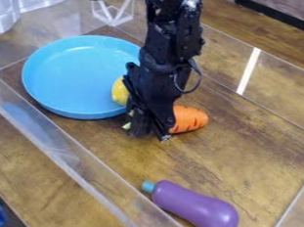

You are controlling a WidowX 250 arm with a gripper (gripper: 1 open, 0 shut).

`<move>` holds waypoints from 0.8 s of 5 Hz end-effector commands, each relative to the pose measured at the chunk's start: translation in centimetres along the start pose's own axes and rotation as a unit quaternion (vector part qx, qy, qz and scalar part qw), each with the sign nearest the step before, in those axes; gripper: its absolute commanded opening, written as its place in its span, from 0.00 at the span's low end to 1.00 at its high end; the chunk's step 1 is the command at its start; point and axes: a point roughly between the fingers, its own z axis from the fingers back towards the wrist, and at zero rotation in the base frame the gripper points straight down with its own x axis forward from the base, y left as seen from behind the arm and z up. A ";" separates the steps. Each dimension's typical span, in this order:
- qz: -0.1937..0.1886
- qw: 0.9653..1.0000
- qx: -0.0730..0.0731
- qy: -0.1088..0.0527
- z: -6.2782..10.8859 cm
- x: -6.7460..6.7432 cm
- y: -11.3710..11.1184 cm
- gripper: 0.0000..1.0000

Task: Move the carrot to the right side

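Note:
The orange carrot lies on the wooden table just right of the blue plate, its leafy end hidden behind my fingers. My black gripper points straight down at the carrot's left end, low over the table. Its fingers look pressed together. Whether they pinch the carrot's top does not show. A yellow lemon sits at the plate's right rim, partly hidden by the gripper.
A purple eggplant lies near the front right. Clear plastic walls border the table at the front left and at the back. Bare wood stretches to the right of the carrot.

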 end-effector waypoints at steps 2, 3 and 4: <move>0.049 0.999 -0.009 -0.021 1.7 0.4 -0.7 0.00; 0.070 0.997 -0.020 -0.020 2.0 0.2 -1.5 0.00; 0.052 0.998 -0.029 -0.024 2.3 0.0 -1.4 0.00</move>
